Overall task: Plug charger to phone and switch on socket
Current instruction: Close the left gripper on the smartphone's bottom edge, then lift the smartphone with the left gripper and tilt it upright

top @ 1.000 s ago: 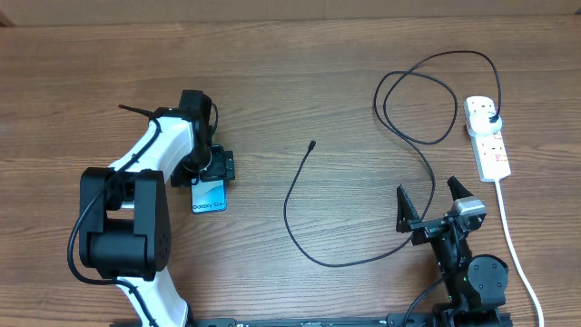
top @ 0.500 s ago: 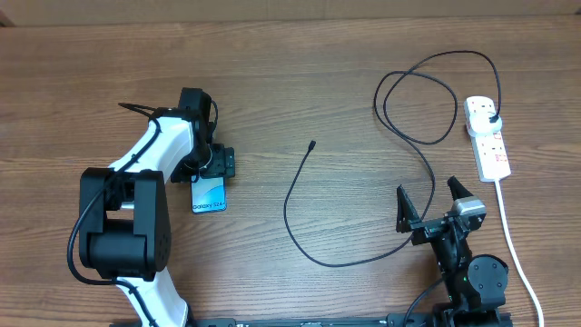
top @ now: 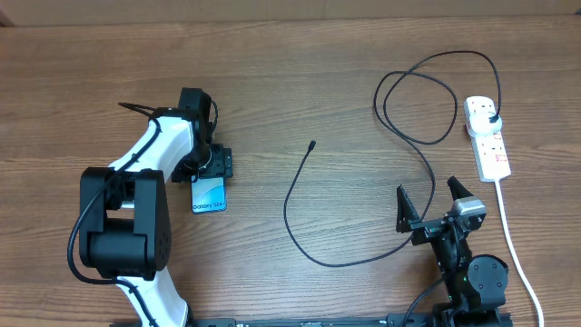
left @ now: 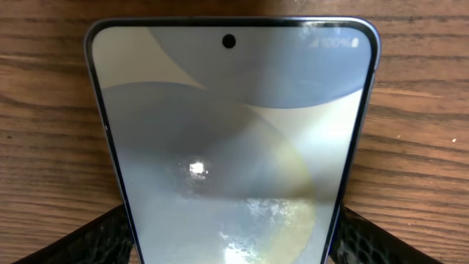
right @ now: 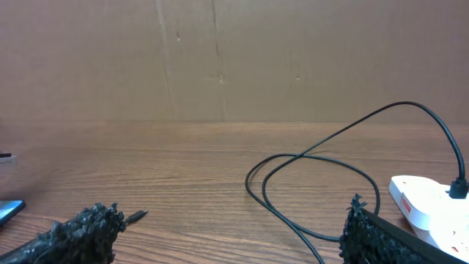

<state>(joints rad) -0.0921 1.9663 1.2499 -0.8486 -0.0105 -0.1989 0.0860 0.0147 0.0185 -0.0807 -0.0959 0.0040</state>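
The phone (top: pixel 210 195) lies flat on the table with its light blue screen up, and it fills the left wrist view (left: pixel 231 132). My left gripper (top: pixel 211 173) sits over its far end, with both fingers (left: pixel 231 246) closing on its long edges. The charger (top: pixel 287 204) is a thin black cable looping across the table. Its free connector tip (top: pixel 312 143) lies bare, also in the right wrist view (right: pixel 135 215). Its black plug (top: pixel 491 118) sits in the white socket strip (top: pixel 490 154). My right gripper (top: pixel 428 204) is open and empty near the front edge (right: pixel 227 242).
The socket's white cord (top: pixel 513 245) runs from the strip to the front right, beside my right arm. Cable loops (right: pixel 308 158) lie between my right gripper and the strip (right: pixel 432 213). A brown cardboard wall (right: pixel 220 59) stands behind the table.
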